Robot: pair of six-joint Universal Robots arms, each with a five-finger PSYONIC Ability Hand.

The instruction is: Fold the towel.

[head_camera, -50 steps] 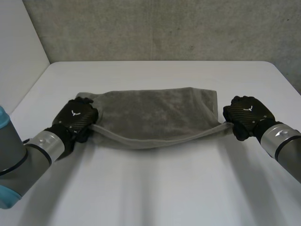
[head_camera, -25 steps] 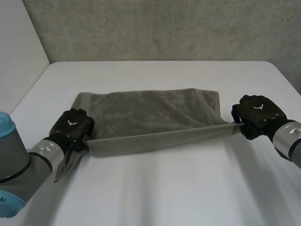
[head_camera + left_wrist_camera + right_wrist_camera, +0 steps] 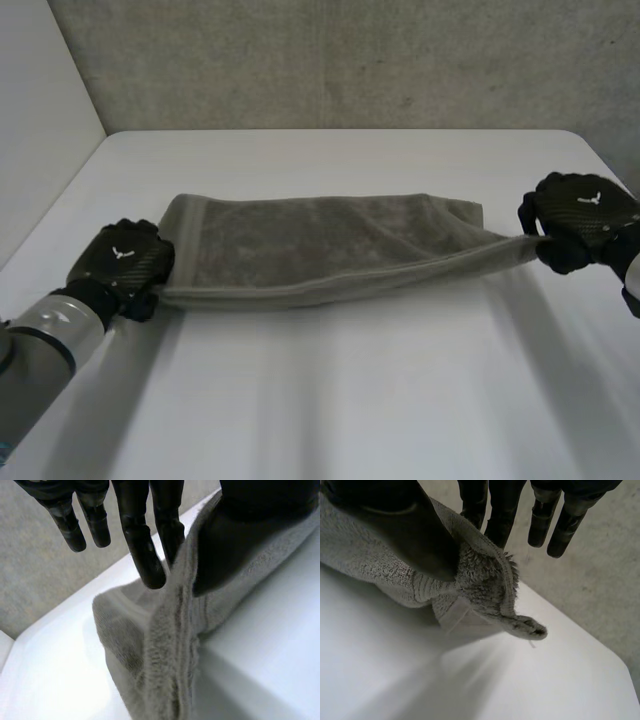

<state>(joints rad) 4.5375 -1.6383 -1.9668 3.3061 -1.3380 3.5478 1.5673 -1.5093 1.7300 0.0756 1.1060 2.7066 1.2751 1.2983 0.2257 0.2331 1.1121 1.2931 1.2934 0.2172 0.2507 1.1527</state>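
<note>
A grey towel (image 3: 320, 245) lies doubled over across the middle of the white table (image 3: 330, 400), stretched between both hands. My left hand (image 3: 120, 262) holds its near left corner. In the left wrist view the thumb (image 3: 250, 530) pinches the towel's edge (image 3: 172, 645) against the straight fingers (image 3: 145, 555). My right hand (image 3: 580, 215) holds the near right corner, lifted slightly off the table. In the right wrist view the thumb (image 3: 405, 530) presses the towel (image 3: 480, 580) against the fingers (image 3: 497, 515), and a corner tip sticks out past them.
A rough grey wall (image 3: 350, 60) rises behind the table's far edge, and a pale wall (image 3: 40, 120) stands at the left. Bare table surface lies in front of the towel and behind it.
Both hands have moved apart, the left further left and the right further right. The towel's front edge, straight a second ago, now sags a little and the towel is stretched wider.
</note>
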